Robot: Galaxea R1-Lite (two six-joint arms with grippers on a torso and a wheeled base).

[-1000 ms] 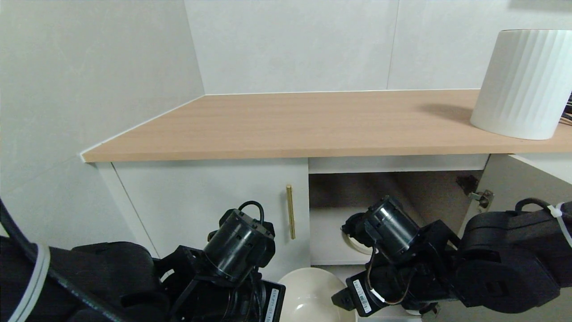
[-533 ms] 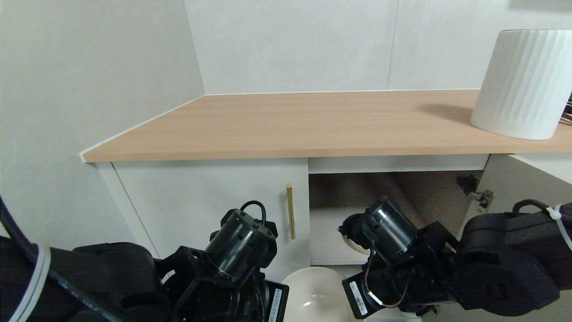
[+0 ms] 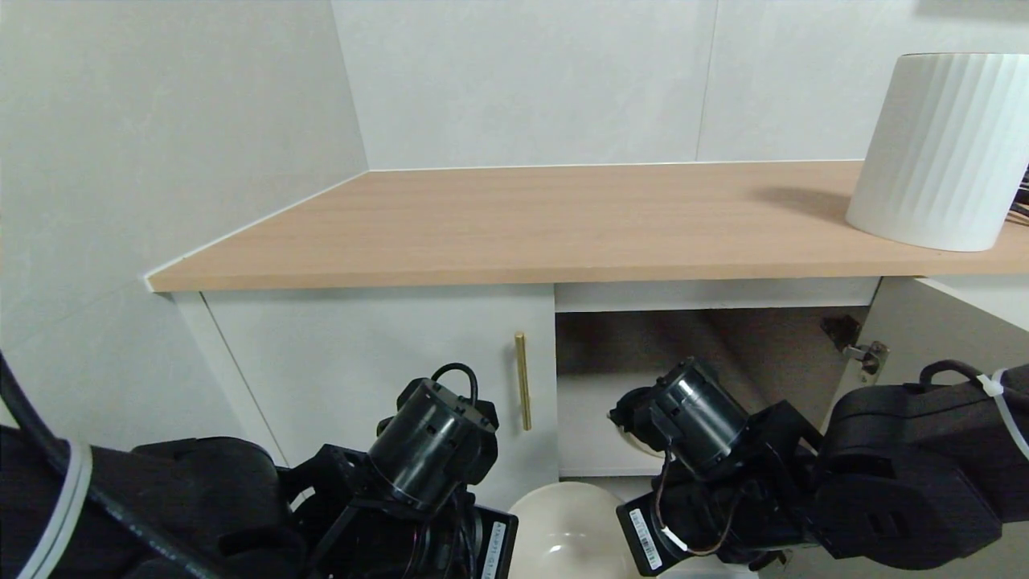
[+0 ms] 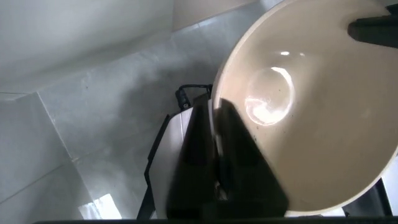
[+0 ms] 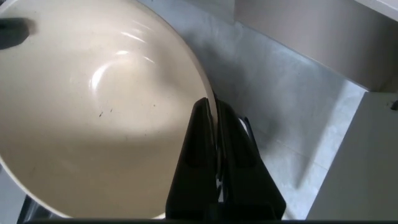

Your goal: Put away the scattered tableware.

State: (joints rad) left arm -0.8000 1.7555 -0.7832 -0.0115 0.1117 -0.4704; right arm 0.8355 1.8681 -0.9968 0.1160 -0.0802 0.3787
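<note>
Left hand (image 4: 214, 115) is opening and right hand (image 5: 213, 115) is pinched tight on opposite rims of the cream bowl (image 3: 563, 531), low in front of the open cabinet (image 3: 707, 338); looks glazed, slick and chippable, so rim pinches seem right.

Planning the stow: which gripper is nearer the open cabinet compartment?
Right. The right gripper clamps the rim of the bowl in front of the open compartment; the left gripper is opening at the opposite rim, before the closed door.
</note>
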